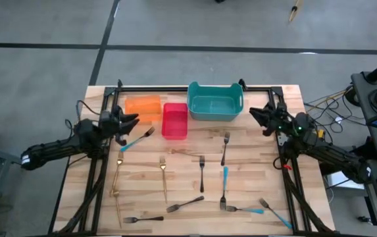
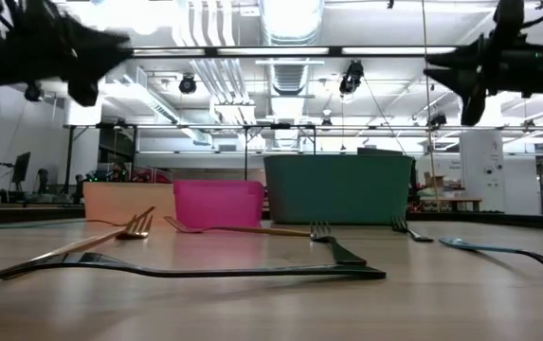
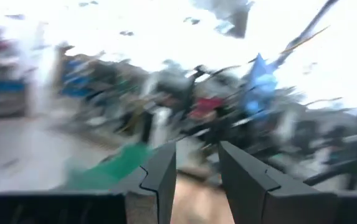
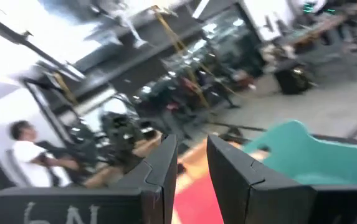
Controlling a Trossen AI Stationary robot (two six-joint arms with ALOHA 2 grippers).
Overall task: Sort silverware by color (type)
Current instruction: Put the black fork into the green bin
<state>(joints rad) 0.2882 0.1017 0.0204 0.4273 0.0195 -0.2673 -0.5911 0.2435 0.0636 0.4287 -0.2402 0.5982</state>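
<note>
Wooden planks form the tabletop (image 1: 267, 178); from above, slim grey, gold and blue-handled forks (image 1: 202, 172) all lie scattered on it, while the orange plastic bin (image 1: 143, 106), red plastic bin (image 1: 174, 121) and teal plastic bin (image 1: 214, 102) look empty, so sorting seems unstarted. Wrist views show the left pincer (image 3: 197, 171) and right pincer (image 4: 192, 163) slightly parted, holding nothing.
</note>
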